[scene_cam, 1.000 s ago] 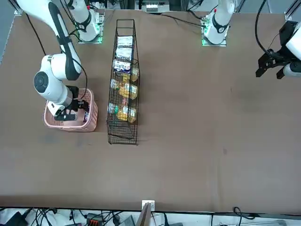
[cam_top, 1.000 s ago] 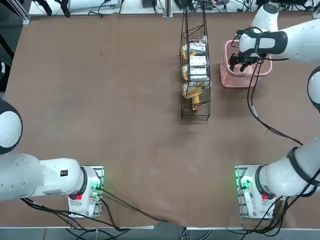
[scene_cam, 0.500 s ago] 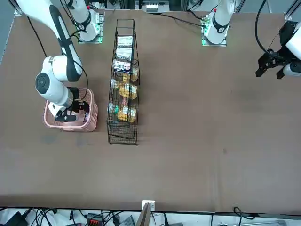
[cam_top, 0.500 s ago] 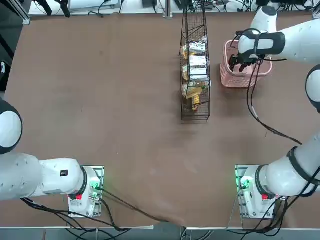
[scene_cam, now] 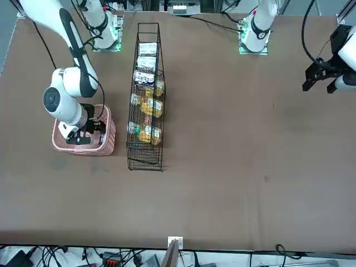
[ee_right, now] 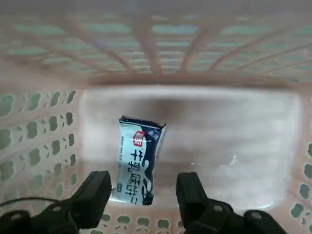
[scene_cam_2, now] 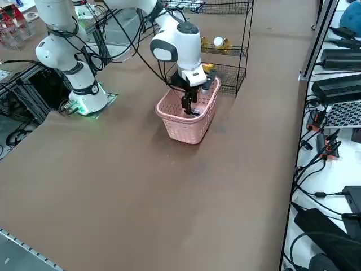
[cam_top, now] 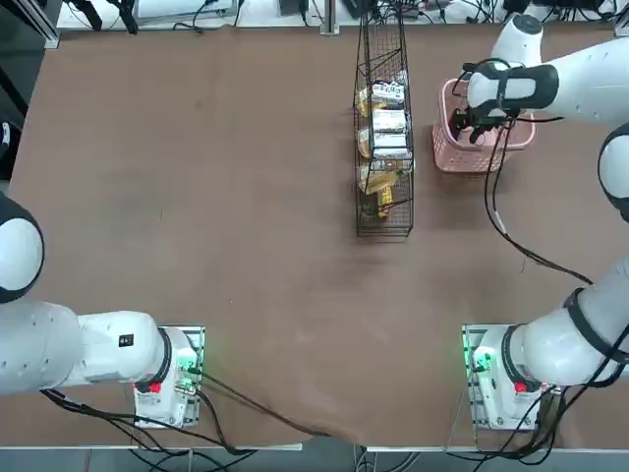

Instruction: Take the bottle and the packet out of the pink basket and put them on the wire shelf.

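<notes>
The squarish pink plastic basket with perforated lattice sides (cam_top: 484, 143) is seen near the far edge of the brown table (cam_top: 246, 246), just beside the long narrow black wire shelf (cam_top: 382, 221) and apart from it. The right gripper (ee_right: 144, 195) is lowered into the basket, pointing down, with its two black fingers (ee_right: 95, 197) spread apart and closed on nothing. In the right wrist view, a small whitish packet with dark blue printing and a red mark (ee_right: 138, 158) is shown lying flat on the basket's pale floor, near one lattice wall; one end of it sits between the parted fingertips, and whether the pads touch it cannot be told. The rest of the basket floor visible in that view is occupied by nothing else, and the small clear bottle with a white cap is not made out inside the basket. Several packets and yellowish items (cam_top: 385, 138) are held in the wire shelf, stacked along its length. In the right side view the gripper (scene_cam_2: 189, 107) is seen dipped below the basket's rounded rim (scene_cam_2: 175, 118), with the white wrist directly above it.
</notes>
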### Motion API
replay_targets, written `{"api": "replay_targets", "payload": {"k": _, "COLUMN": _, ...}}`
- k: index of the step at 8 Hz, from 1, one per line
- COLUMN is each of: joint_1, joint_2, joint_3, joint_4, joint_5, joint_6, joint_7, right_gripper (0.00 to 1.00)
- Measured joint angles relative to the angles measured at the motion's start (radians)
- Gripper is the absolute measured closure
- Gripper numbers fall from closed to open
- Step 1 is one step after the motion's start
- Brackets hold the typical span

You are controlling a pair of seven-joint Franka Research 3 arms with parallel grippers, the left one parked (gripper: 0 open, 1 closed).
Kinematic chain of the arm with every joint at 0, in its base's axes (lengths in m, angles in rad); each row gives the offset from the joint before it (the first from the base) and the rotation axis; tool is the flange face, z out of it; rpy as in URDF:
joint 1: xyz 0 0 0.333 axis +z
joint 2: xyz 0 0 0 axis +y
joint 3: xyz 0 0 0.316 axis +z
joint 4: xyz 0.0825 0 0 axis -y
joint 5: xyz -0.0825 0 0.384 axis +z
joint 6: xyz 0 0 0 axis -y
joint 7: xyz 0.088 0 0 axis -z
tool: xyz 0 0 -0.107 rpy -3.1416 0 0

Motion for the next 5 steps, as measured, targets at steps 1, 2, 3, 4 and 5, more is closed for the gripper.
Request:
{"api": "replay_targets", "payload": {"k": 1, "joint_1": 0.0, "joint_2": 0.004, "joint_3": 0.0, "joint_4": 0.0, "joint_5": 0.003, "joint_6": 0.009, "joint_7": 0.001, "right_gripper": 0.18}}
{"api": "replay_targets", "payload": {"k": 2, "joint_1": 0.0, "joint_2": 0.008, "joint_3": 0.0, "joint_4": 0.0, "joint_5": 0.013, "joint_6": 0.016, "joint_7": 0.002, "right_gripper": 0.19}}
{"api": "replay_targets", "payload": {"k": 3, "joint_1": 0.0, "joint_2": 0.011, "joint_3": 0.0, "joint_4": 0.0, "joint_5": 0.025, "joint_6": 0.02, "joint_7": 0.002, "right_gripper": 0.19}}
{"api": "replay_targets", "payload": {"k": 4, "joint_1": 0.0, "joint_2": 0.012, "joint_3": 0.0, "joint_4": 0.0, "joint_5": 0.03, "joint_6": 0.025, "joint_7": 0.002, "right_gripper": 0.19}}
{"api": "replay_targets", "payload": {"k": 5, "joint_1": 0.0, "joint_2": 0.014, "joint_3": 0.0, "joint_4": 0.0, "joint_5": 0.032, "joint_6": 0.031, "joint_7": 0.002, "right_gripper": 0.19}}
